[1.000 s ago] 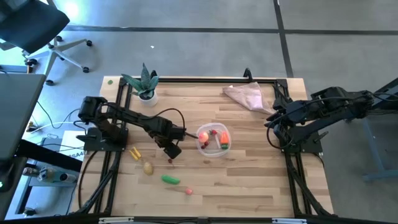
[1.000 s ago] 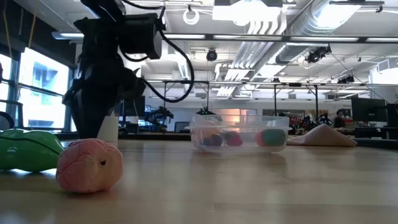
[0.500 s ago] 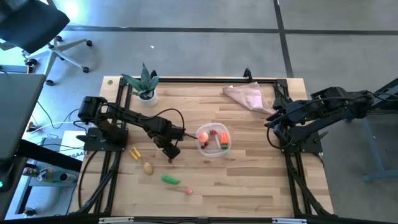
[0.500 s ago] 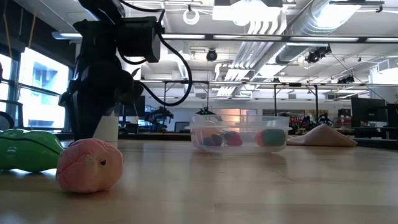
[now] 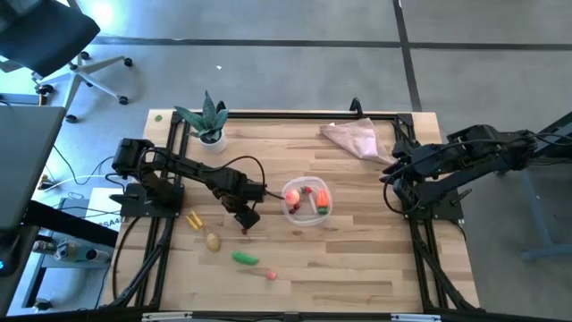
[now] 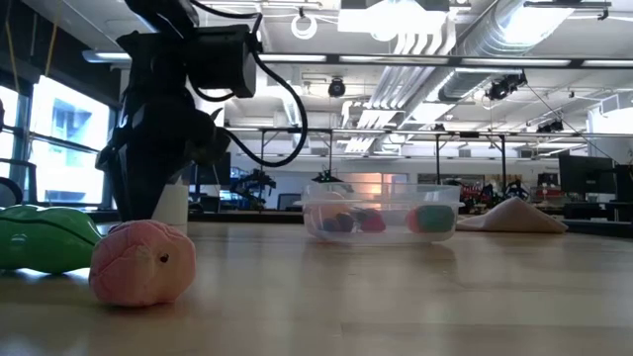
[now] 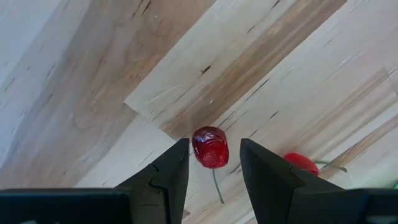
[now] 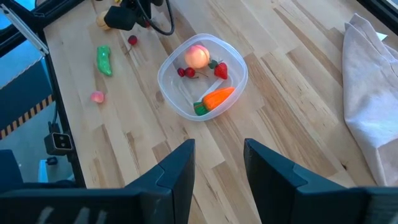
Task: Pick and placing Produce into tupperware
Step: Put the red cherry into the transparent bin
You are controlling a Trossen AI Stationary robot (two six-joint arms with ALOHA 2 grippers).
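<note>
Open-plan lab or office, exposed ceiling ducts (image 6: 445, 40), strip lights, rolling chair (image 5: 54, 40)

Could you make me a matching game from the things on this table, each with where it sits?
Things:
1. orange carrot
2. pinkish cloth
3. green pod
4. dark-red cherry

Places:
A. between the left gripper's open fingers, on the wood
B. inside the clear tub
C. far side of the table, near the right arm
D. loose on the near part of the table, beside a small pink piece

Pairs: 1-B, 2-C, 3-D, 4-A
</note>
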